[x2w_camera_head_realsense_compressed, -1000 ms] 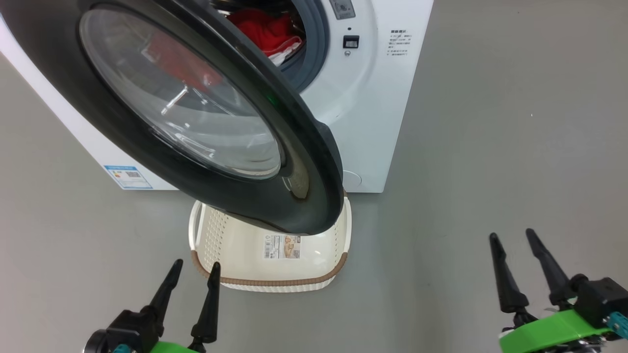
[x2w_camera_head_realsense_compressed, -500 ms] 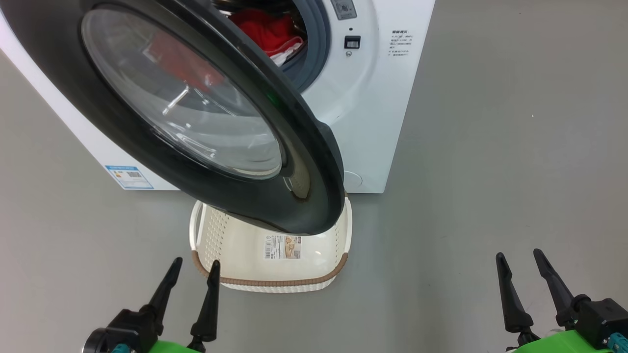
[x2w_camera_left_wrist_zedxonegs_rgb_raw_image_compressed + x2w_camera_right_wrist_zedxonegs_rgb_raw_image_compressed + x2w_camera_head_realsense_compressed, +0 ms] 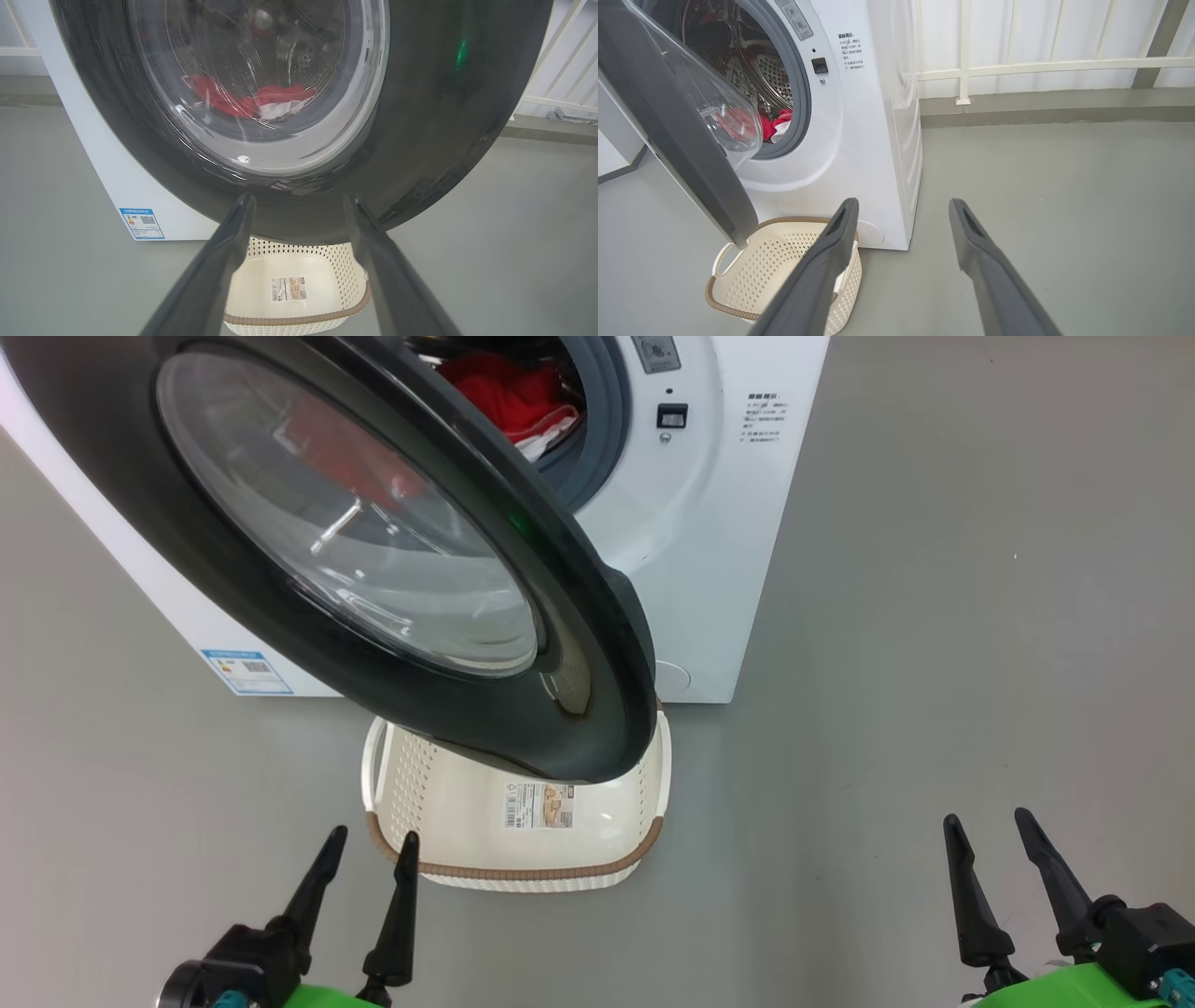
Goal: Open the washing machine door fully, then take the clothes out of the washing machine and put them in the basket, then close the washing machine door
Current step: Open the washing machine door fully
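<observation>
Both pincers are spread wide and empty: the left pincer (image 3: 372, 837) hovers near the near-left corner of the basket (image 3: 513, 875), and the right pincer (image 3: 987, 817) hangs over bare floor (image 3: 887, 709), well off to the right, probably keeping out of the door's swing. The cream perforated basket stands empty on the floor, hard against the foot of the washing machine (image 3: 728, 569), presumably so laundry drops straight in. Above it the black-rimmed glass door (image 3: 602, 709) is only part open and overhangs the basket's far half, so it likely needs opening further. Farthest back, the red shirt (image 3: 499, 392) and white cloth (image 3: 546, 437) lie in the steel drum (image 3: 773, 77).
</observation>
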Robot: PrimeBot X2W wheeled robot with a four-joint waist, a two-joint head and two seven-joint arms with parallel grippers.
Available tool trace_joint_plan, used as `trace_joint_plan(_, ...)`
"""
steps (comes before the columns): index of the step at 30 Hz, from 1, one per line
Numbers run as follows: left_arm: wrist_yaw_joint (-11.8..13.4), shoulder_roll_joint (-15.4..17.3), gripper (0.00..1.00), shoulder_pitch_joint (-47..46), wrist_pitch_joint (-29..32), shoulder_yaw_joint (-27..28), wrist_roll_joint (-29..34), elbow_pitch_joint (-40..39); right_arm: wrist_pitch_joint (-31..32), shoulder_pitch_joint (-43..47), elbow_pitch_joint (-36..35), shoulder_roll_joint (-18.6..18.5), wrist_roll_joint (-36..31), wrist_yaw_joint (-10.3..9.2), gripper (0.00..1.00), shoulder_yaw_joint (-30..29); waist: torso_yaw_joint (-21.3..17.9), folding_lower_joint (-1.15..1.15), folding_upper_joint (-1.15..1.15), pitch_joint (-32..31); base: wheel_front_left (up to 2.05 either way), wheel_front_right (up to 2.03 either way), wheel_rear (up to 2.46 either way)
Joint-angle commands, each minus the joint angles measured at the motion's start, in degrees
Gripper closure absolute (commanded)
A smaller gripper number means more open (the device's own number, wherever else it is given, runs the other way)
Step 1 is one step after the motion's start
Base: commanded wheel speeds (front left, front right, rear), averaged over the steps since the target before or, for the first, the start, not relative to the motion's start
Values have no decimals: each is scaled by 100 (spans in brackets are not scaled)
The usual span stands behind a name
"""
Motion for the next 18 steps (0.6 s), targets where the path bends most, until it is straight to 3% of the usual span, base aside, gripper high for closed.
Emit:
trace_joint_plan(1,4,54,0,-56,-70,177,-10,-162,-52,-131,-177,-76,126,37,0,144,1,0,0,5,0,0,0)
trace_joint_plan(2,4,54,0,-57,-70,176,-10,-160,-52,-157,-193,-76,201,37,42,172,2,0,0,5,0,0,0)
trace_joint_plan(3,4,54,0,-59,-70,173,-10,-158,-52,-192,-213,-76,286,37,75,195,4,0,0,8,0,0,0)
trace_joint_plan(4,4,54,0,-61,-70,169,-10,-157,-52,-237,-245,-76,369,37,100,220,6,0,0,11,0,0,0)
trace_joint_plan(12,4,54,0,-73,-70,117,-29,-148,-52,-698,-509,-76,1223,37,100,745,38,0,0,30,0,0,0)
trace_joint_plan(18,4,54,0,-117,-70,26,-76,-106,-52,-1397,-654,-76,2592,37,100,1153,155,0,0,48,0,0,0)
